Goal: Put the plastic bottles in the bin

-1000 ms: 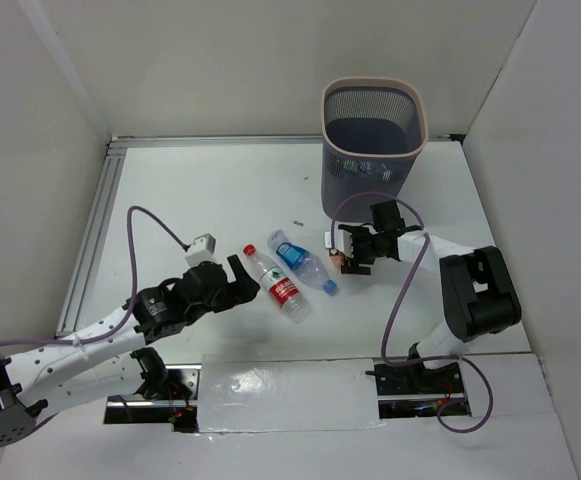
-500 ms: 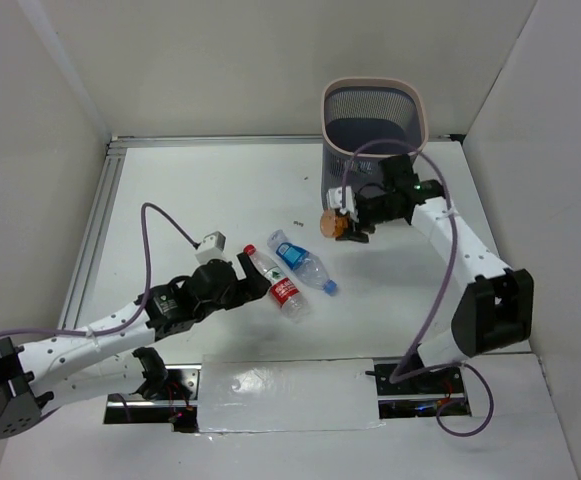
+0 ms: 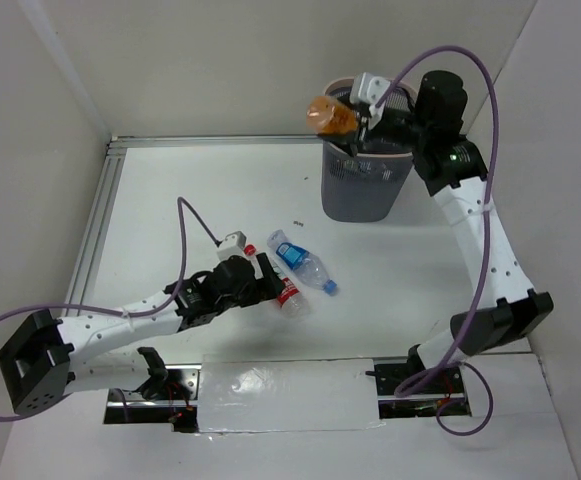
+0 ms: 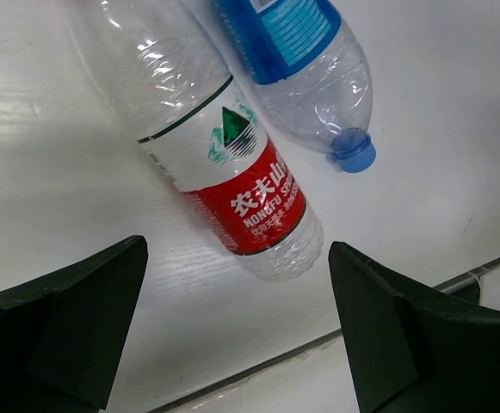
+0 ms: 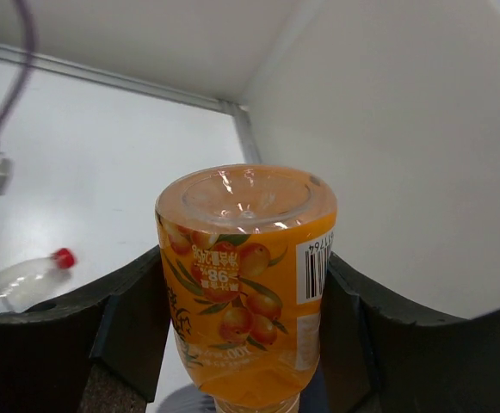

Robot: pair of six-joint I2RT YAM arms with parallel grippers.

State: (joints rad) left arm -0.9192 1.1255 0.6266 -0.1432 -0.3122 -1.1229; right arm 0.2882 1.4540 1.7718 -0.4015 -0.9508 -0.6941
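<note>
My right gripper (image 3: 348, 115) is shut on the squat orange bottle (image 3: 330, 113) and holds it above the left side of the bin's pinkish rim (image 3: 370, 155); the right wrist view shows the orange bottle (image 5: 250, 284) clamped between both fingers. The dark mesh bin (image 3: 362, 190) stands at the back of the table. A clear bottle with a red label (image 3: 288, 292) and one with a blue label (image 3: 300, 262) lie mid-table. My left gripper (image 3: 262, 282) is open, its fingers still above the red-label bottle (image 4: 224, 185), next to the blue-label bottle (image 4: 305, 64).
White walls close in the table on three sides. A metal rail (image 3: 95, 230) runs along the left edge. A small dark speck (image 3: 296, 223) lies on the table ahead of the bottles. Foil tape (image 3: 290, 392) covers the near edge between the arm bases.
My right arm lifted the orange bottle from the table up to the bin's rim. My left gripper advanced right, over the red-label bottle.
</note>
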